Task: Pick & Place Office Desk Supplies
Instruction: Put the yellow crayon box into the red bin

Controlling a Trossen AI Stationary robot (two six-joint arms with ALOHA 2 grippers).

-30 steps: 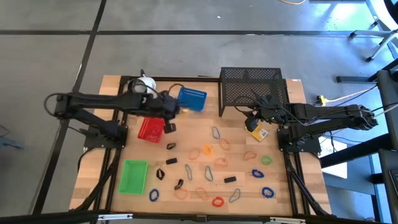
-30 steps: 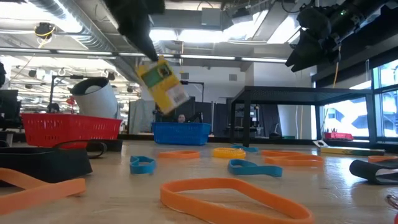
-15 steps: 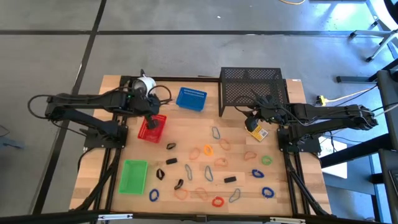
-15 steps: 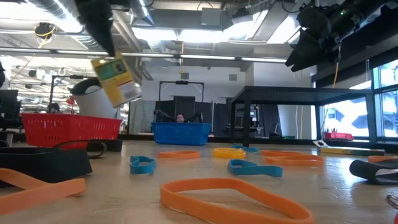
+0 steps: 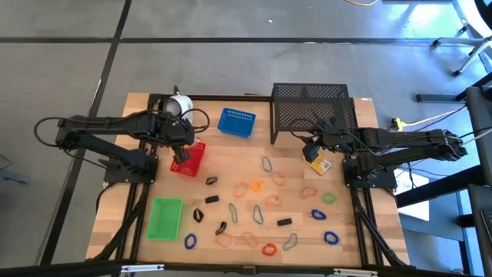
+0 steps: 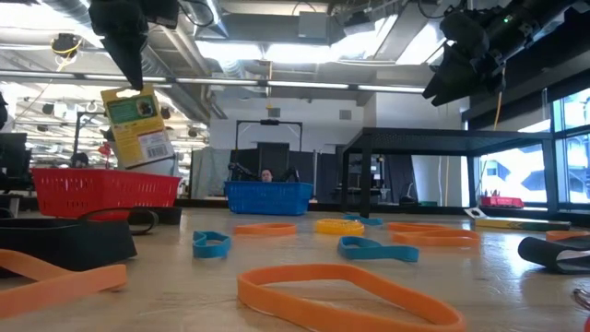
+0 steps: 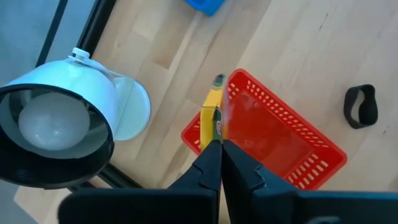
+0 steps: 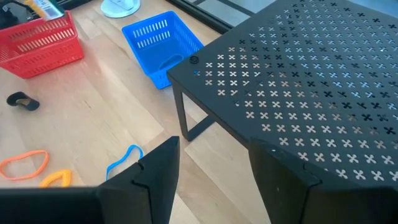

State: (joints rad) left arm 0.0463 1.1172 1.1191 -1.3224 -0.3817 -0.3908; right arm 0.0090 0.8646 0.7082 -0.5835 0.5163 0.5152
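My left gripper (image 7: 219,144) is shut on a small yellow box (image 6: 138,124), which hangs over the left side of the red tray (image 5: 190,158). My right gripper (image 8: 211,171) stands open with nothing between its fingers, above the table beside the black mesh rack (image 5: 311,108). A second yellow box (image 5: 317,163) lies flat on the table under it. Coloured band loops (image 5: 257,187), grey-blue rubber bands (image 5: 267,164) and small black clips (image 5: 211,181) lie scattered over the middle and near part of the table. The blue tray (image 5: 236,121) stands at the back and the green tray (image 5: 164,218) at the near left. My left gripper pinches the yellow box by its upper end (image 7: 213,134) between the two fingers. The fingers come from above, pointing steeply down. The box hangs below them, nearly upright with its printed face (image 6: 140,129) showing in the low view, clear of the red tray's rim (image 7: 205,134).
A white round cup-like object (image 5: 178,102) stands just beyond the red tray at the table's far left. The mesh rack fills the far right. A black loop (image 7: 360,106) lies on the wood beside the red tray.
My left gripper has carried the yellow box from near the blue tray toward the table's left edge, to above the red tray, and has tipped further downward. The box, tilted before, now hangs nearly upright. The right arm has kept still.
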